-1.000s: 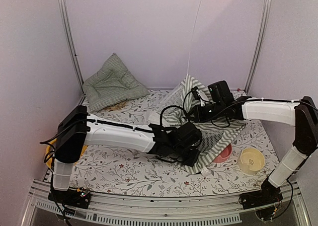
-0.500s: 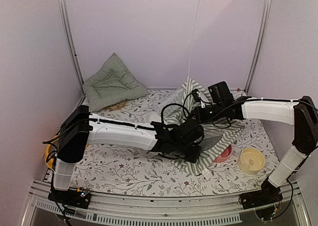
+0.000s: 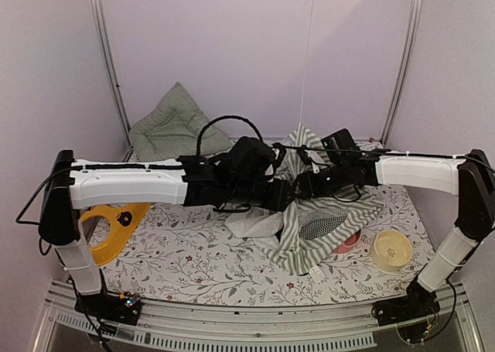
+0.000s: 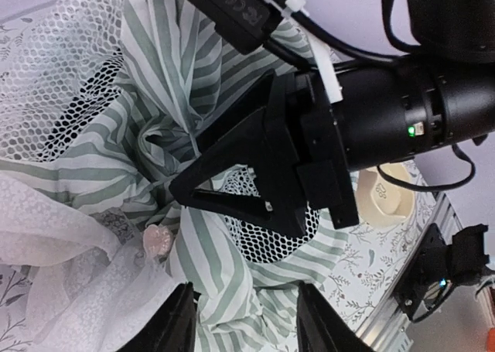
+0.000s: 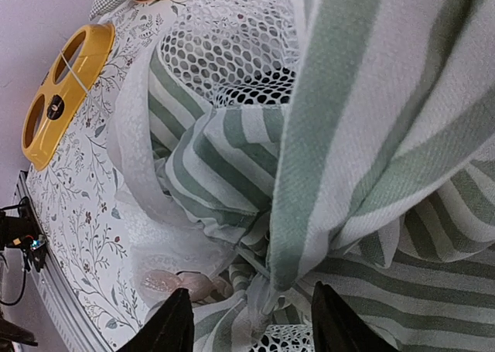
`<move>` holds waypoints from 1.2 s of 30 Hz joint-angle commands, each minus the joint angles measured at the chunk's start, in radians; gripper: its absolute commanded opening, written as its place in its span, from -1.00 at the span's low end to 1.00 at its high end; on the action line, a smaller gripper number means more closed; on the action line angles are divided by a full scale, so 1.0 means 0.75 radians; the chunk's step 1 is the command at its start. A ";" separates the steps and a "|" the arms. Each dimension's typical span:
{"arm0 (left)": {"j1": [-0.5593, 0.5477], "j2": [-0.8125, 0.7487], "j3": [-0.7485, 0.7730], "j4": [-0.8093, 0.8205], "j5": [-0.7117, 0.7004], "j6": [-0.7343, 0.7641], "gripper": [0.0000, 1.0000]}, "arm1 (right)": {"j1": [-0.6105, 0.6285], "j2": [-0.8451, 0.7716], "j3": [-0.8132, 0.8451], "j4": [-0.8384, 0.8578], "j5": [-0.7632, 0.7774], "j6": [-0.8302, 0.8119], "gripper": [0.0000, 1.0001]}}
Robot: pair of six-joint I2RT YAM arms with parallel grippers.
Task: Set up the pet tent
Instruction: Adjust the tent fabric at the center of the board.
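Arms level, meeting over table [image 3: 193, 263] centre | right end effector [image 5: 255, 321] straddles gathered pet tent [image 3: 298, 244], shown only by right wrist view | left end effector [image 4: 246, 325] straddles fabric, grip unclear | tent droops onto table

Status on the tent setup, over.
Partly open at tent: left pincer, right pincer. Tent bunched between them, not standing. Partly under it: pink bowl.

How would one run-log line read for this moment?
pet tent: bunched, partly lifted, not standing | left fingers: fabric between, grip unclear | right fingers: fabric between, grip unclear
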 commanded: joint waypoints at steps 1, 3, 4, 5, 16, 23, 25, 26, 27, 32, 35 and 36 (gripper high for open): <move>0.020 -0.138 -0.127 0.034 -0.060 -0.019 -0.09 | 0.005 -0.042 0.056 -0.058 0.059 0.021 0.20; 0.054 -0.222 -0.205 0.042 -0.074 -0.034 -0.07 | 0.004 -0.058 0.068 -0.067 0.098 0.040 0.30; 0.073 -0.262 -0.259 0.048 -0.078 -0.041 -0.05 | 0.004 -0.069 0.076 -0.076 0.123 0.045 0.34; 0.091 -0.301 -0.296 0.050 -0.079 -0.045 -0.03 | 0.004 -0.077 0.083 -0.091 0.156 0.052 0.38; 0.398 -0.567 -0.586 0.068 0.115 0.057 0.08 | 0.005 -0.225 0.065 -0.188 0.327 0.116 0.50; 0.490 -0.385 -0.460 0.015 0.249 0.326 0.15 | 0.126 -0.333 0.009 -0.271 0.367 0.179 0.50; 0.503 -0.306 -0.392 0.005 0.258 0.393 0.21 | 0.173 -0.357 -0.027 -0.289 0.381 0.209 0.49; 0.508 -0.273 -0.358 0.006 0.272 0.429 0.26 | 0.191 -0.373 -0.048 -0.290 0.384 0.223 0.49; 0.516 -0.238 -0.326 0.008 0.283 0.443 0.30 | 0.205 -0.384 -0.071 -0.294 0.388 0.243 0.49; 0.574 -0.111 -0.207 -0.008 0.325 0.460 0.38 | 0.218 -0.475 -0.155 -0.294 0.417 0.294 0.49; 0.582 -0.069 -0.155 -0.041 0.346 0.464 0.40 | 0.219 -0.496 -0.155 -0.297 0.436 0.299 0.49; 0.582 -0.062 -0.144 -0.050 0.351 0.470 0.41 | 0.218 -0.496 -0.150 -0.298 0.441 0.298 0.49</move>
